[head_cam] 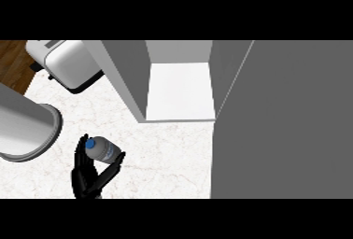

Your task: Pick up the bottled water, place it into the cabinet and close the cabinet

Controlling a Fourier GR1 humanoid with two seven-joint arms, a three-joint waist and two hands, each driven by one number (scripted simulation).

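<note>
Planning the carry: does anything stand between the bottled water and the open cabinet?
Nothing visible does. Only bare counter lies between the bottled water in the left hand and the cabinet opening; the open door stands right of that path.

The bottle [107, 150] was pale grey-white with a blue cap [90, 144]. The left hand [86, 179] was black. The counter [172, 158] was white with faint beige marbling. The cabinet [131, 79] had grey walls, a white shelf [180, 91] and a plain dark grey door [283, 130]. The toaster [69, 63] was white on black, and the floor [14, 60] was brown wood-grain.
</note>
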